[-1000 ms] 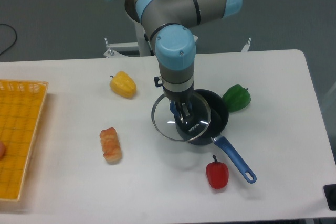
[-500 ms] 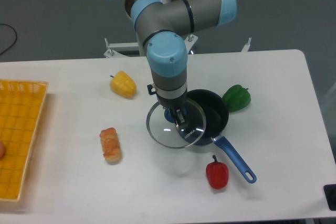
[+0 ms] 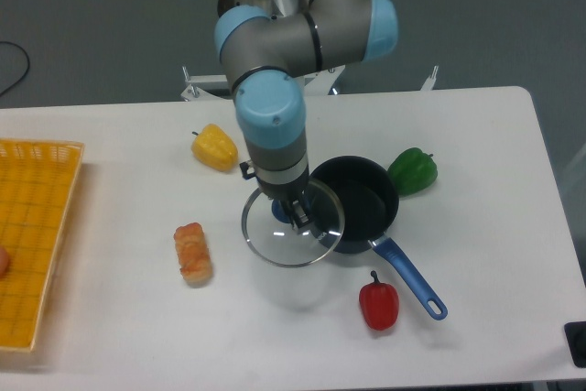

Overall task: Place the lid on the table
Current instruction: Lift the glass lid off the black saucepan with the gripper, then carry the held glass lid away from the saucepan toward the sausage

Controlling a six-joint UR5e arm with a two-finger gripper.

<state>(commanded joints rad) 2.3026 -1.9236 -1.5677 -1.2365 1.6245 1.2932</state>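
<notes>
**Half done: lid off the pot, not yet on the table**

One step looks finished: the lid (image 3: 291, 222) is clear of the pot (image 3: 355, 205) except for its right edge, which overlaps the pot's left rim in this view. The gripper (image 3: 295, 215) is clamped on the blue knob at the lid's centre and holds the glass disc roughly level. A faint shadow on the table (image 3: 476, 162) below and in front of the lid suggests it hangs in the air rather than resting. What is left, as I judge it, is lowering the lid onto the white surface and letting go.

For room, the bare patch under and in front of the lid looks wide enough to take it. The bread roll (image 3: 192, 252) lies to the left, apart from the lid's rim. The red pepper (image 3: 378, 304) sits to the lower right, near the pot handle (image 3: 409, 277). The yellow pepper (image 3: 214, 147) and green pepper (image 3: 412, 171) are farther back, and the basket (image 3: 35, 244) is well away at the left edge. The table's front edge is not close.
</notes>
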